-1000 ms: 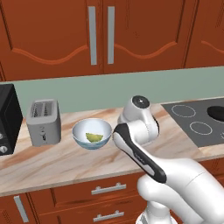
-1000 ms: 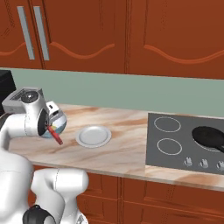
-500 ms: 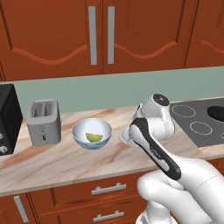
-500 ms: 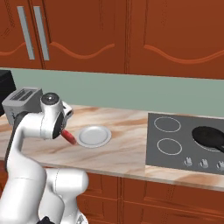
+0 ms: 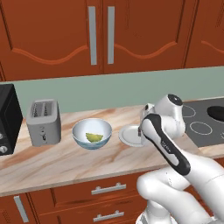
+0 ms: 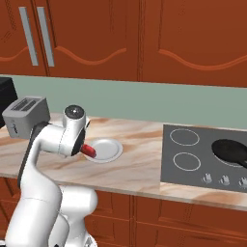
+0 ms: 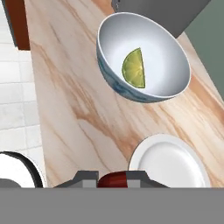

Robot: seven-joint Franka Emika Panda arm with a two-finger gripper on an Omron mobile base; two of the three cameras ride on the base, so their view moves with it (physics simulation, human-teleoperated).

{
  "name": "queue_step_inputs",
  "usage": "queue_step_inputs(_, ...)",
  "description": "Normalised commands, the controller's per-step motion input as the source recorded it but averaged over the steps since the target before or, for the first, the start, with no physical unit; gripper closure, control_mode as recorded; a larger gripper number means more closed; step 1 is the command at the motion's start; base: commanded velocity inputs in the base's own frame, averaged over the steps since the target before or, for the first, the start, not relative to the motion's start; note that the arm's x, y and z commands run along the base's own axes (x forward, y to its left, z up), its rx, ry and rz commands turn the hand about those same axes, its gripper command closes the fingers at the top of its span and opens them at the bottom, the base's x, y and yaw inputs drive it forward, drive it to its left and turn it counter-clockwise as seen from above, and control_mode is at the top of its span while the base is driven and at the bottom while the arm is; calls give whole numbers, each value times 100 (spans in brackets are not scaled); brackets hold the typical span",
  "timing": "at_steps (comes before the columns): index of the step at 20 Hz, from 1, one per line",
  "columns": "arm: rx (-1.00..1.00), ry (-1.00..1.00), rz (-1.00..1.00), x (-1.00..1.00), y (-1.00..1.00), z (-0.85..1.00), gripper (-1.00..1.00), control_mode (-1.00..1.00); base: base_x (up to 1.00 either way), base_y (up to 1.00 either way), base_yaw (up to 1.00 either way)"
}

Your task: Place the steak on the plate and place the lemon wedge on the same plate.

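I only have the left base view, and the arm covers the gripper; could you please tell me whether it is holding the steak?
Observer: Yes. In the right base view the steak sticks out red from the gripper, which is shut on it.
Operator: Thank you. Is it over the plate?
Observer: Only at the edge. In that view it overlaps the rim of the plate nearest the arm, not the middle.
Operator: Is anything lying on the part of the plate that the arm hides from me?
Observer: No. The hand view shows the plate's surface bare and white.
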Motion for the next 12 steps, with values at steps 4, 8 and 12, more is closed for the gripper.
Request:
queue_step_inputs(4,-6,-1,18,12,-27,0,100,-100,0,0,0)
queue_step_inputs(8,-7,0,16,16,-21,0,100,-100,0,0,0)
queue_step_inputs(12,-3,0,20,23,-7,0,100,-100,0,0,0)
